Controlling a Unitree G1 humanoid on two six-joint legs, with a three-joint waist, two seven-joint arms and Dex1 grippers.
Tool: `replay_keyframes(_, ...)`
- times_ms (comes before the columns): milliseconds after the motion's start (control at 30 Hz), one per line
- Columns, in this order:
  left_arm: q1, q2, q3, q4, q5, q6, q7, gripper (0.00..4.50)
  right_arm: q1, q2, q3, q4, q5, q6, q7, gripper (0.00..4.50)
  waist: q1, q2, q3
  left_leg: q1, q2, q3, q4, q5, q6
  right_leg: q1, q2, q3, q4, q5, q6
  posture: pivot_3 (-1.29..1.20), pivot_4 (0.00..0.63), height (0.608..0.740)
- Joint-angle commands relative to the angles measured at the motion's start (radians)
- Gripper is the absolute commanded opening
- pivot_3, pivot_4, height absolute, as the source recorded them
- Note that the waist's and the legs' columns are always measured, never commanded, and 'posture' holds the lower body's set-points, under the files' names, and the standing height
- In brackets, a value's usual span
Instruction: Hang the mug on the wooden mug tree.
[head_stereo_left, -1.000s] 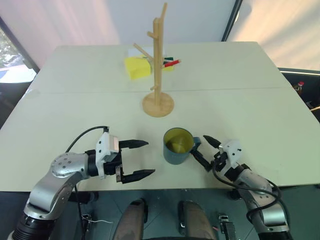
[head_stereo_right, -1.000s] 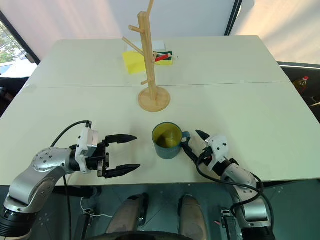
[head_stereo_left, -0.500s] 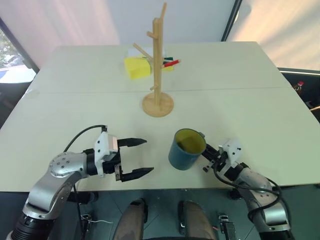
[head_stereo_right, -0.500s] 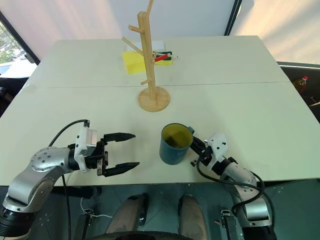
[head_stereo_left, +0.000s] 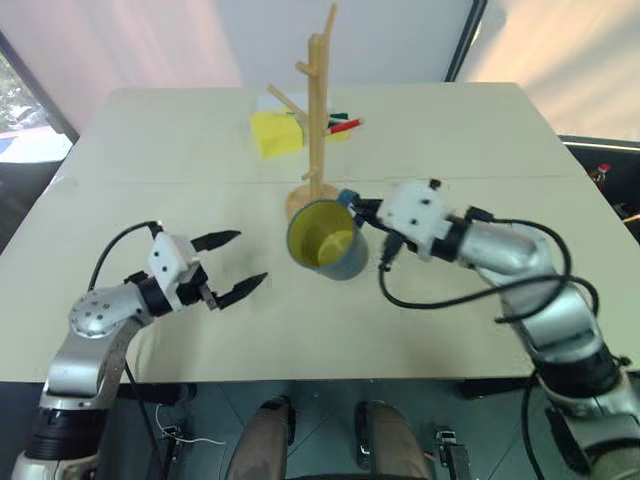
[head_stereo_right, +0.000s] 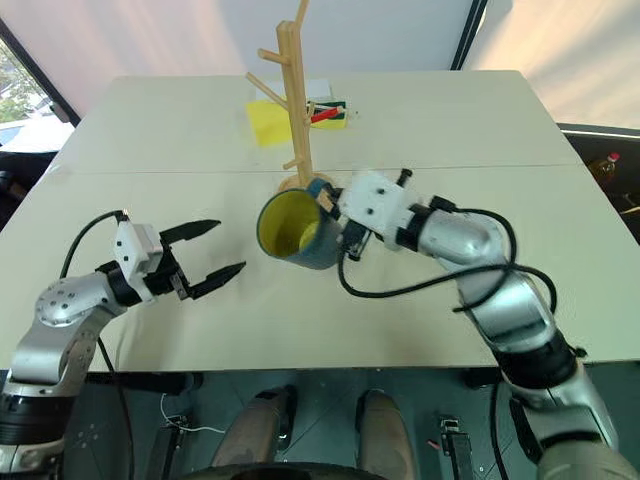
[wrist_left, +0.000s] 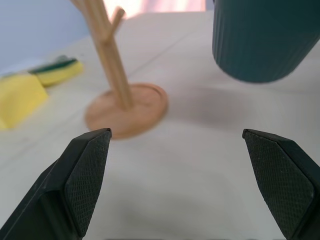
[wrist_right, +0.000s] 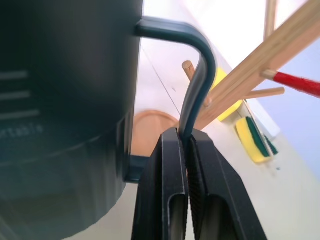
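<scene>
The dark teal mug (head_stereo_left: 326, 242) with a yellow-green inside hangs in the air, tilted a little with its mouth up, just in front of the wooden mug tree's base (head_stereo_left: 296, 205). My right gripper (wrist_right: 185, 142) is shut on the mug's loop handle (wrist_right: 197, 80), and the right gripper (head_stereo_left: 360, 210) sits right of the tree's pole (head_stereo_left: 318, 110). The tree's pegs (wrist_right: 240, 65) stand close behind the handle. My left gripper (head_stereo_left: 232, 264) is open and empty, low over the table left of the mug; its fingers (wrist_left: 87, 165) frame the mug (wrist_left: 260, 35) and the tree base (wrist_left: 127, 107).
A yellow sponge (head_stereo_left: 275, 133) lies behind the tree at the table's far side, and one of the tree's pegs has a red cover. A seam (head_stereo_left: 150, 182) runs across the white table. A small bottle (head_stereo_left: 600, 172) stands off the table's right edge.
My right gripper shut on the mug's handle, lifted the mug off the table, tilted it a little and carried it left toward the tree. My left gripper drew away to the left, still open.
</scene>
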Motion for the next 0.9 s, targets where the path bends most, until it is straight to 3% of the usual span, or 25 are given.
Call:
replay_keyframes(33, -0.016, -0.005, 0.027, -0.015, -0.003, -0.024, 0.020, 4.50, -0.086, 0.035, 0.024, 0.020, -0.051, 0.024, -0.021, 0.05, -0.001, 0.000, 0.000, 0.000, 0.000, 0.000, 0.000, 0.000, 0.000, 0.000, 0.000, 0.000, 0.000, 0.000, 0.000, 0.00, 0.150, 0.740)
replay_keyframes(333, -0.034, -0.014, 0.035, -0.070, -0.044, 0.022, 0.056, 4.50, -0.203, 0.015, -0.032, 0.105, -0.062, 0.051, 0.019, 0.05, -0.003, 0.000, 0.000, 0.001, 0.000, 0.000, 0.000, 0.000, 0.000, 0.001, 0.001, 0.000, 0.001, 0.002, 0.003, 0.00, 0.150, 0.740)
replay_keyframes(567, -0.065, -0.031, 0.007, -0.075, -0.055, 0.041, 0.052, 4.50, -0.217, -0.013, -0.118, 0.371, -0.049, -0.195, 0.034, 0.05, -0.007, 0.000, 0.000, 0.001, 0.000, 0.000, 0.000, 0.000, 0.000, 0.001, 0.001, 0.000, 0.001, 0.002, 0.003, 0.00, 0.150, 0.740)
replay_keyframes(900, -0.094, -0.054, -0.007, -0.087, -0.077, 0.063, 0.050, 4.50, -0.340, 0.060, -0.139, 0.681, -0.014, -0.445, 0.088, 0.05, -0.034, 0.000, 0.000, 0.003, 0.002, 0.001, 0.000, 0.000, 0.000, 0.001, 0.004, 0.001, 0.002, 0.003, 0.004, 0.00, 0.150, 0.740)
